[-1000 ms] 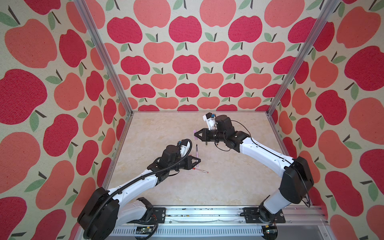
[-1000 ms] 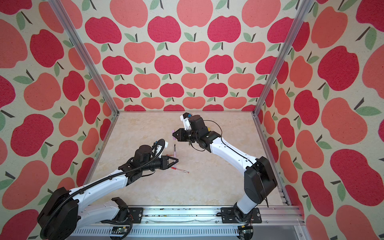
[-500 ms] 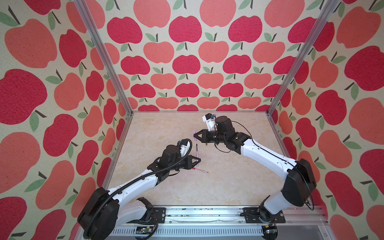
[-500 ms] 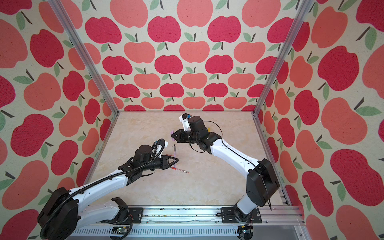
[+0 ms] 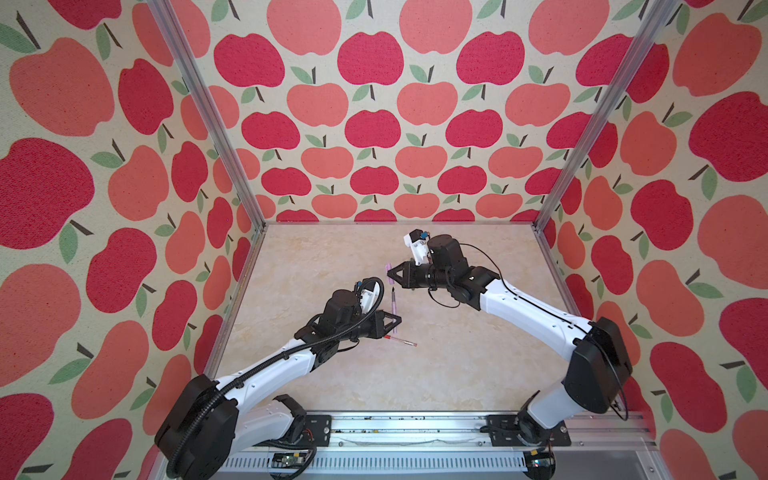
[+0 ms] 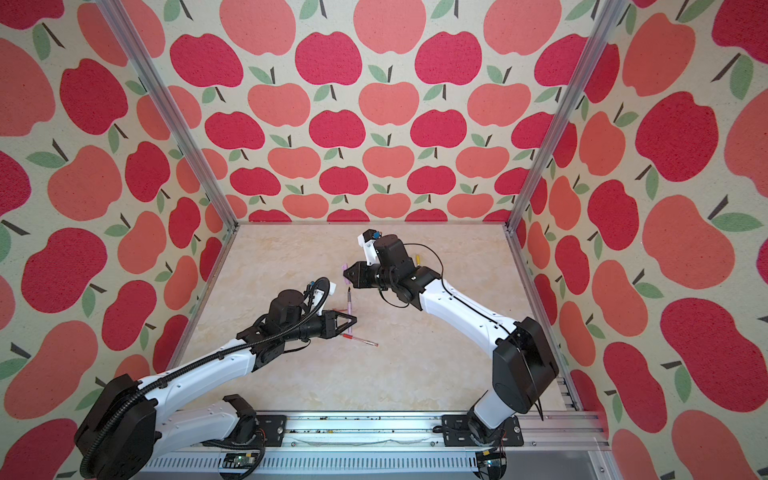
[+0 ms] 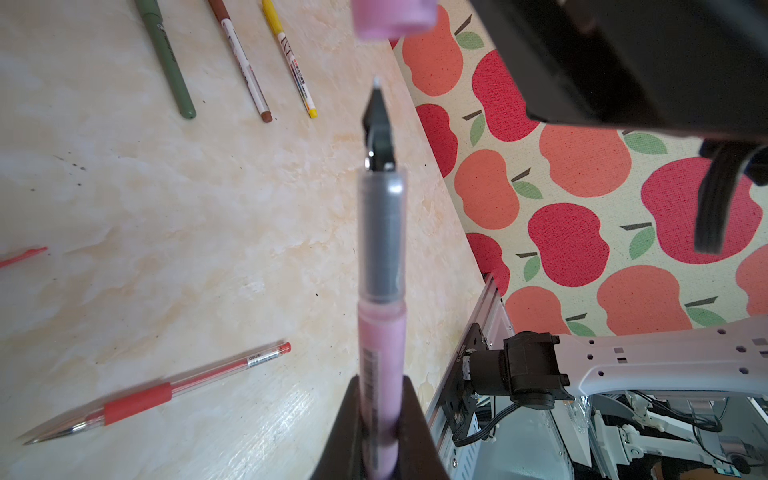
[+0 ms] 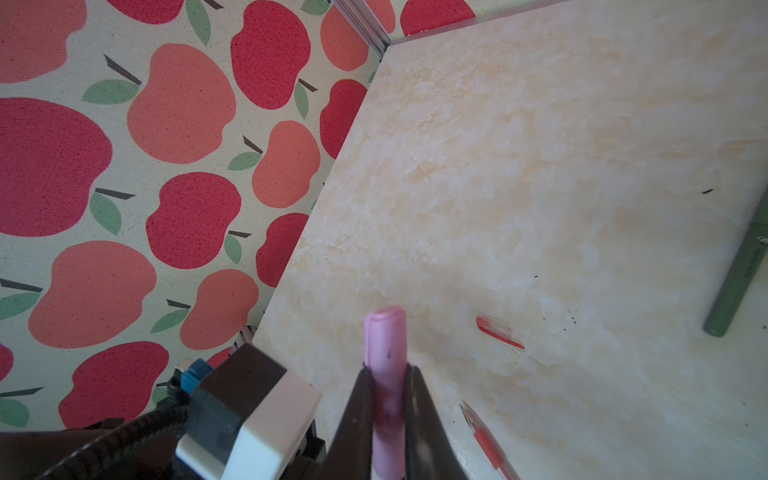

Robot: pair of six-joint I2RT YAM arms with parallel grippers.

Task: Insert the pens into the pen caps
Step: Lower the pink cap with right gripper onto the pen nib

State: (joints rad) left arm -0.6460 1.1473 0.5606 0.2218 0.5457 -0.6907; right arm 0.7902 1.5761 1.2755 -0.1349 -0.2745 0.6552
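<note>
Left gripper (image 7: 380,399) clamped tight on smooth pink pen (image 7: 380,332), frosted grey grip section and black tapered nib aimed at lilac cap (image 7: 392,16), just short of its mouth, not touching. Right gripper (image 8: 386,374) pinched on that stubby matte tube. Clear-barrelled red pen (image 7: 166,392) with red sleeve flat on glossy marbled tabletop (image 7: 166,208); slim dark green pen (image 7: 168,58), white-and-brown pen (image 7: 245,66), white-and-yellow pen (image 7: 293,62) side by side farther off; red cap (image 8: 498,332) loose on same surface.

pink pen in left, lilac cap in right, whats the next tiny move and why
Probably ease the pink pen straight along its axis into the lilac cap. The left jaws hold the pen, the right jaws the cap; in the left wrist view the bare tip points at the cap, nearly in line, a gap between.
</note>
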